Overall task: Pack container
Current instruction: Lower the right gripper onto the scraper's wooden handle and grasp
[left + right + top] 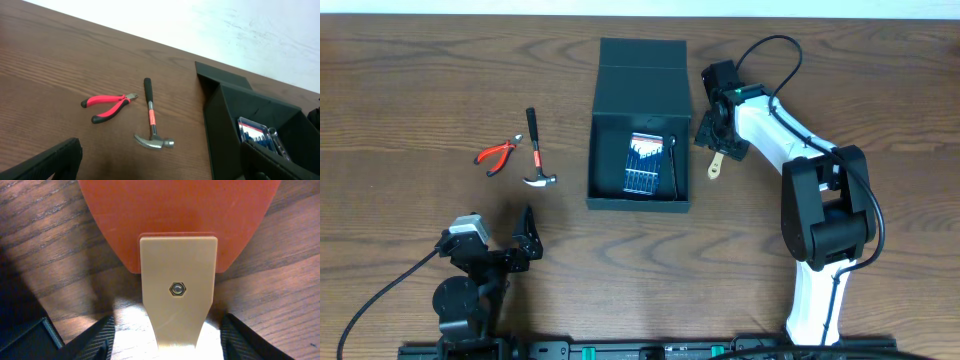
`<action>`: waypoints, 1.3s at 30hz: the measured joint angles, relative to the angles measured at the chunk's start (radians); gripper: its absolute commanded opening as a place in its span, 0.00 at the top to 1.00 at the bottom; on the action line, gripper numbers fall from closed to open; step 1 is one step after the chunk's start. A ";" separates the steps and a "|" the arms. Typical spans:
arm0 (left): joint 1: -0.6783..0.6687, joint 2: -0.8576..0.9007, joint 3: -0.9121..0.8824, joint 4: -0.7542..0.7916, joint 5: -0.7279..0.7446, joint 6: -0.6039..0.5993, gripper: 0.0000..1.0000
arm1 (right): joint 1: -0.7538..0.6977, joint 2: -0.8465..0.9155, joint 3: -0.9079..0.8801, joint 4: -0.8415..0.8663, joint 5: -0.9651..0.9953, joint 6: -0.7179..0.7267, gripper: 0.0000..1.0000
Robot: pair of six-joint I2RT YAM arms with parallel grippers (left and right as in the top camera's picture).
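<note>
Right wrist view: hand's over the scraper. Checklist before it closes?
1. Right hand open: ok, jaws apart.
2. Scraper handle between the fingers: ok, one on each side, gaps showing.
3. Container lid open: ok, flap folded back.
4. Room inside beside the screwdriver set and wrench: cannot tell.
5. Left hand clear of the path: ok, parked open near the front edge.
6. Hammer and pliers packed: not ok, both on the table.
</note>
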 measured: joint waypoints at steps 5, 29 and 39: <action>0.000 0.000 0.000 0.000 0.000 0.000 0.02 | -0.002 0.000 -0.005 0.014 0.001 -0.002 0.44; 0.000 0.000 0.000 0.000 0.000 0.000 0.02 | -0.018 -0.007 -0.031 0.029 0.042 -0.021 0.76; 0.000 0.000 0.000 0.000 0.000 0.000 0.02 | -0.018 -0.009 -0.031 0.024 0.037 -0.022 0.85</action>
